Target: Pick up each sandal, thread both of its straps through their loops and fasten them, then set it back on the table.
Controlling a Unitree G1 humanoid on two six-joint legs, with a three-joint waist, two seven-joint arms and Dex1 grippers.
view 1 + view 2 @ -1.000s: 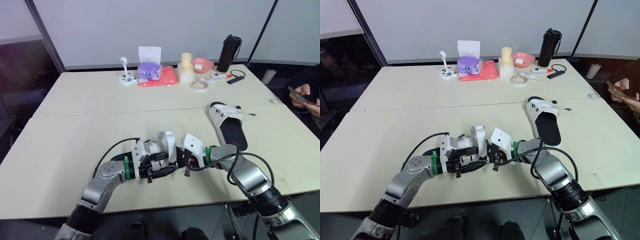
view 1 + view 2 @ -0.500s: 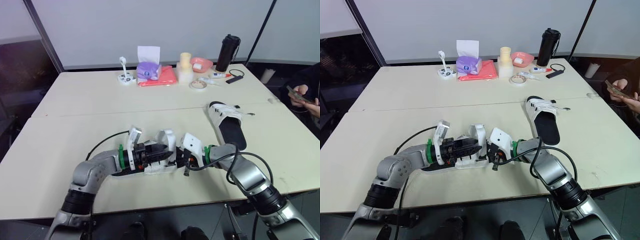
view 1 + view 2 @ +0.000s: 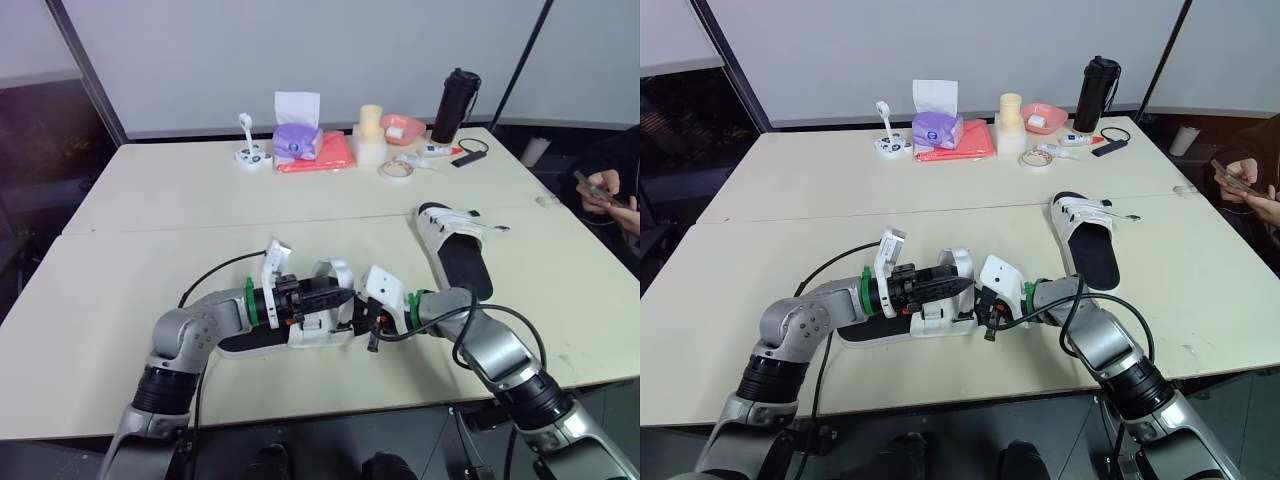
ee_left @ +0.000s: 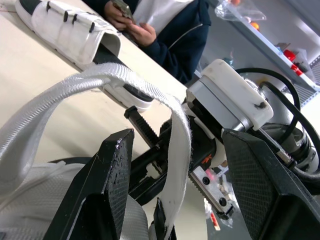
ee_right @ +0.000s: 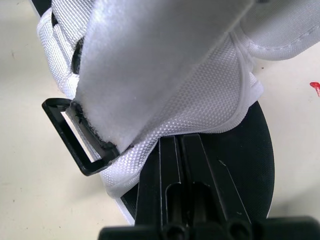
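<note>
The near sandal (image 3: 290, 335), black sole and white straps, lies flat at the table's front. My left gripper (image 3: 335, 297) points right along it and is open, its fingers (image 4: 107, 190) wide apart either side of an arched white strap (image 4: 125, 77). My right gripper (image 3: 367, 322) comes in from the right and is shut on the sandal's black sole (image 5: 250, 165), next to a strap end with a black loop (image 5: 75, 137). A second sandal (image 3: 455, 245) with fastened straps lies farther right on the table.
Along the far edge stand a purple tissue box (image 3: 297, 140), red cloth (image 3: 330, 155), cream cup (image 3: 371, 135), pink bowl (image 3: 405, 128), tape roll (image 3: 397, 171) and black bottle (image 3: 456, 95). A person's hands (image 3: 605, 190) hold a phone at the right.
My left arm has swung out to the left, and its gripper now reaches rightward with its fingers either side of the strap. The sandal lies flatter on the table. The right gripper has stayed put.
</note>
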